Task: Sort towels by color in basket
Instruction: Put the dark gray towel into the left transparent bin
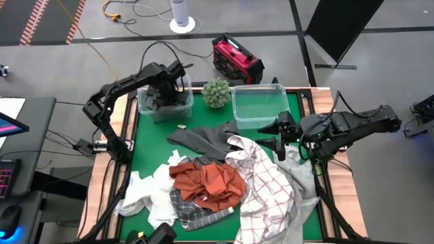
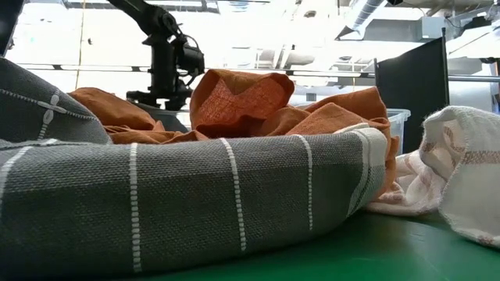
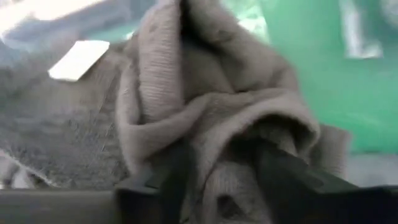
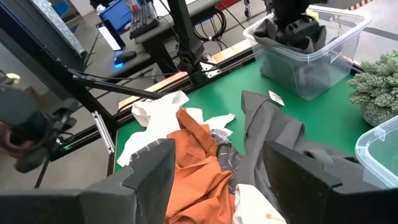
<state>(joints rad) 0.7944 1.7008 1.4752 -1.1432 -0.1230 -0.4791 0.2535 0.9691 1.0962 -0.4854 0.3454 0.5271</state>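
Looking down from the high view, the left end effector [image 1: 166, 91] is sitting in the upper-left bin [image 1: 150, 110] over a dark grey towel [image 1: 157, 100]; can't tell its grip. Right end effector [image 1: 279, 135] is hanging open mid-right beside the towel pile [image 1: 217, 183] on the bench [image 1: 146, 152]. Left wrist view's showing floppy cloth, so I'd be letting go of a fold.

Towels [image 1: 224, 186] heaped mid-table: rust-orange atop plaid, grid-lined white right; dark grey towel [image 4: 292, 34] in bin.

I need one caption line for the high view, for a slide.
Left gripper releases a dark grey towel into the left bin; right gripper waits open beside the towel pile.
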